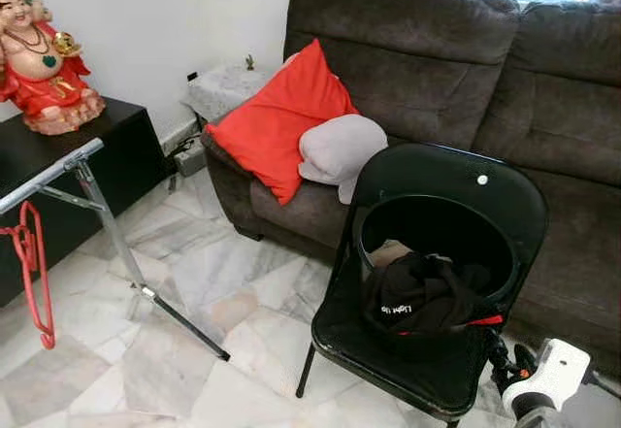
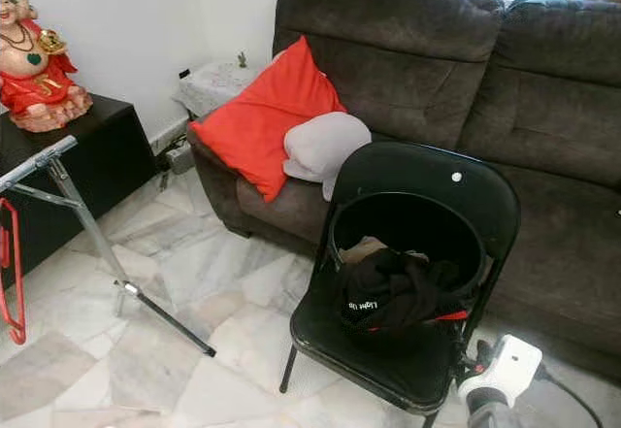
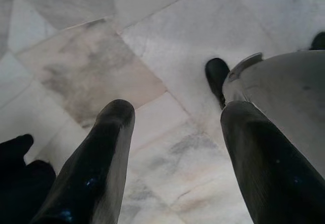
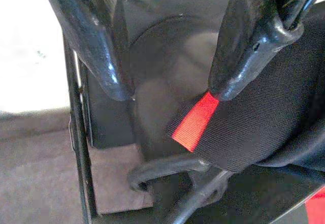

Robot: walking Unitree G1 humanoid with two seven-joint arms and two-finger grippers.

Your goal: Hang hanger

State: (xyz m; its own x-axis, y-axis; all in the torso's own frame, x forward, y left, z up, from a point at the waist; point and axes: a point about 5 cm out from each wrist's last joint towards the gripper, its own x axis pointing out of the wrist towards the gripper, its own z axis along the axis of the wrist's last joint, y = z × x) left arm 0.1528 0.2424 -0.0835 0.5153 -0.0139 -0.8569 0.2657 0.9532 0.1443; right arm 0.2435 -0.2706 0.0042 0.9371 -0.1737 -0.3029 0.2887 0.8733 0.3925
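A red hanger hangs from the low end of a silver clothes rack bar at the far left. Black clothes with a red strip lie in a black bucket on a black folding chair. My right arm's white wrist is low beside the chair's front right corner. In the right wrist view my right gripper is open at the chair's frame, with one fingertip just over the black cloth's red strip. My left gripper hangs open above the marble floor.
A dark brown sofa with a red cushion and a grey one stands behind the chair. A black cabinet with a red figurine stands behind the rack, whose leg slants across the marble floor.
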